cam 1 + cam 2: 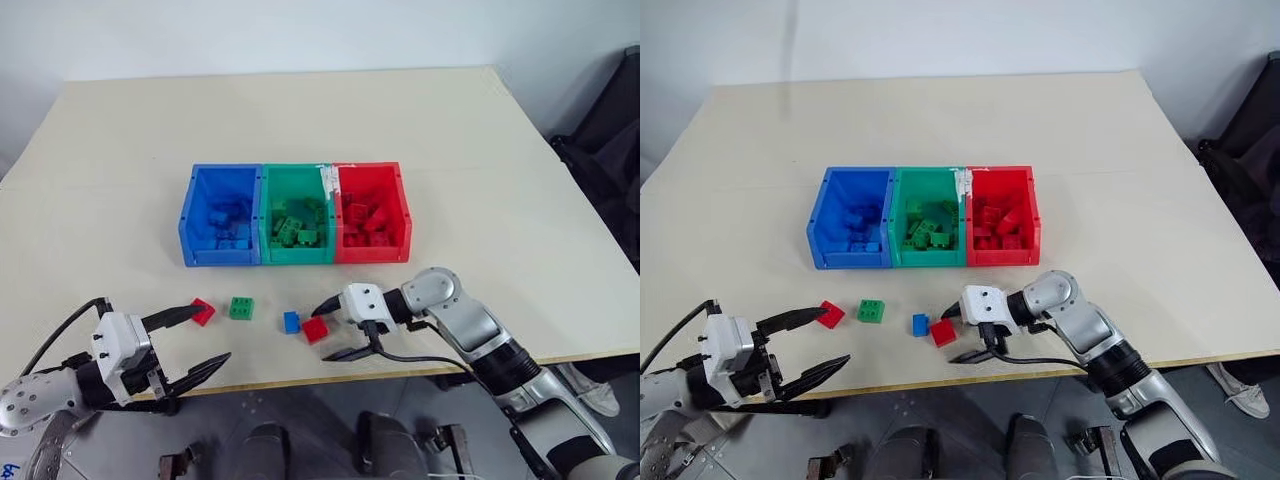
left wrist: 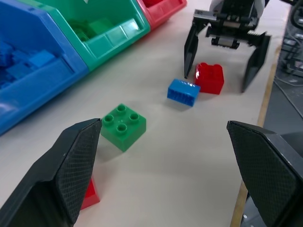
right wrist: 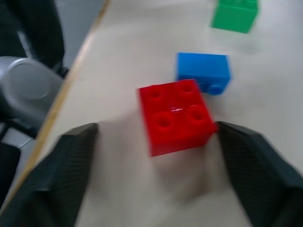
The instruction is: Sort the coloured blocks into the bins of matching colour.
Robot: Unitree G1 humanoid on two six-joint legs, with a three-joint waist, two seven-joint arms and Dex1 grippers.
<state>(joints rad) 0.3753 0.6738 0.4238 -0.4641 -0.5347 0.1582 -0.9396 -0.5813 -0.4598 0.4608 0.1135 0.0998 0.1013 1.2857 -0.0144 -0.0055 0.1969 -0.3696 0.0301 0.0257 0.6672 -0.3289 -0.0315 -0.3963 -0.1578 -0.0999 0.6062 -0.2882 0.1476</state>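
Pickup of a loose red block (image 1: 316, 329) is in hand: it lies near the table's (image 1: 300, 110) front edge, between the right pincer's (image 1: 334, 328) wide fingers. Next, close, then carry to the red bin (image 1: 372, 212). Left pincer (image 1: 190, 345) gapes wide, empty.

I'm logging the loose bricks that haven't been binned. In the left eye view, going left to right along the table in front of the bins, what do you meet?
Left gripper → red block → green block → blue block → second red block → right gripper, its fingers either side of that red block.
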